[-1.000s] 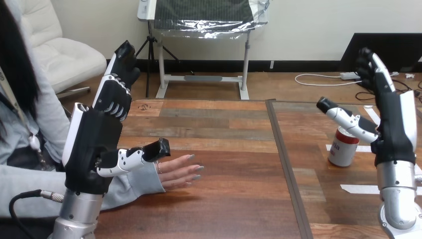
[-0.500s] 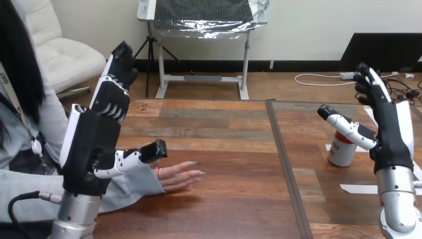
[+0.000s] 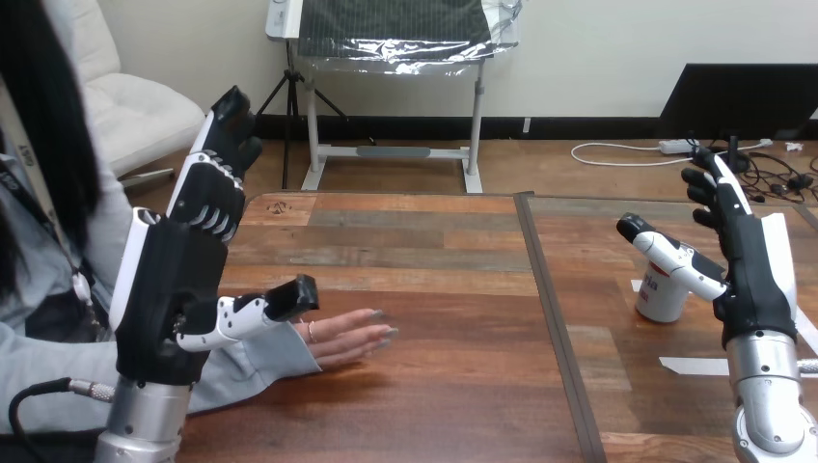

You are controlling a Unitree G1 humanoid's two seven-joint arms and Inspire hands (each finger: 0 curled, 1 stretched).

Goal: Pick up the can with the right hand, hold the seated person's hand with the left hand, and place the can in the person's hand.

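Wooden planks form the table (image 3: 434, 280), and we see a dark seam (image 3: 552, 309) running down it from far edge to near edge. Right of that seam stands the can (image 3: 660, 301), upright on the tabletop, white with a red band, next to strips of white tape (image 3: 696, 367).

The right hand (image 3: 750, 275) is raised just right of the can, its fingers straight and spread, pointing up and away. Its thumb (image 3: 670, 258) reaches left across the can's top as we look at it; we cannot tell whether it touches the can. Nothing is gripped.

Well apart, on the left side of the seam, the person's hand (image 3: 349, 338) lies flat on the wood, fingers pointing towards the seam, a grey sleeve (image 3: 256, 365) behind it.

The left hand (image 3: 166, 289) stands upright over that sleeve and wrist, fingers stretched straight up and thumb (image 3: 253, 311) held out to the right above the back of the person's hand. We see no finger curled round the wrist, so this hand too is spread and holds nothing.
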